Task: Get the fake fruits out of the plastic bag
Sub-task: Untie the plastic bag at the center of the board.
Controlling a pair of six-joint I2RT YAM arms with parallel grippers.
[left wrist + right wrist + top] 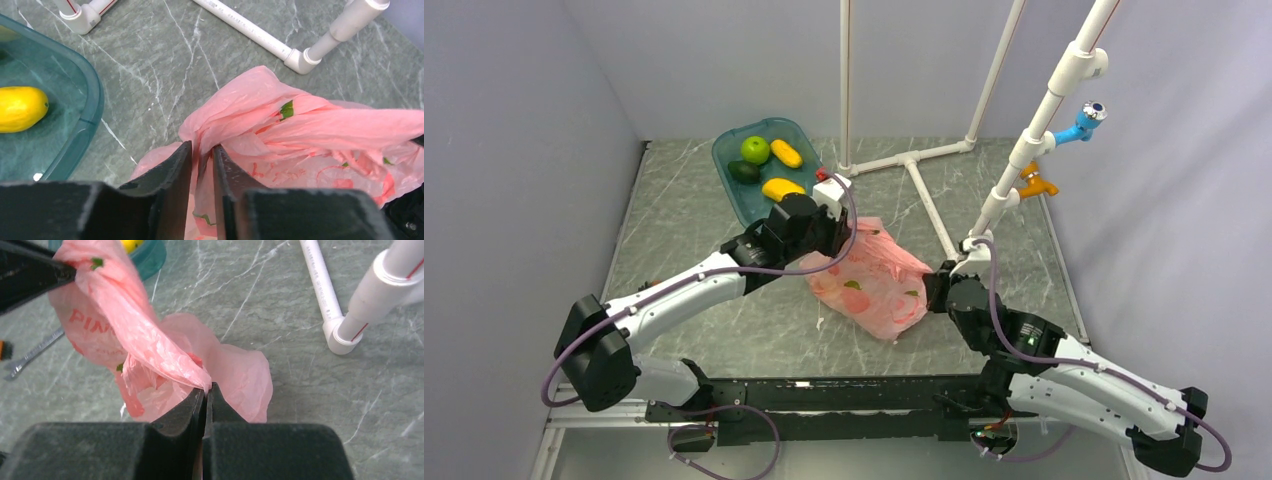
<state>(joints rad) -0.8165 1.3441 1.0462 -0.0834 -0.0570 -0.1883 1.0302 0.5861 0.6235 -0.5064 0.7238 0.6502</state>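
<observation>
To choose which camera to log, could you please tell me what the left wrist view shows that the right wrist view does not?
Only the left wrist view shows the yellow fruit whole, lying in the teal tray, and the left gripper close up, slightly open around a fold of the bag. Only the right wrist view shows the right gripper shut on the bag's edge, red lettering on the bag, and a small metal tool on the table. Both show the pink bag, the marbled table, white pipes and part of the tray.
</observation>
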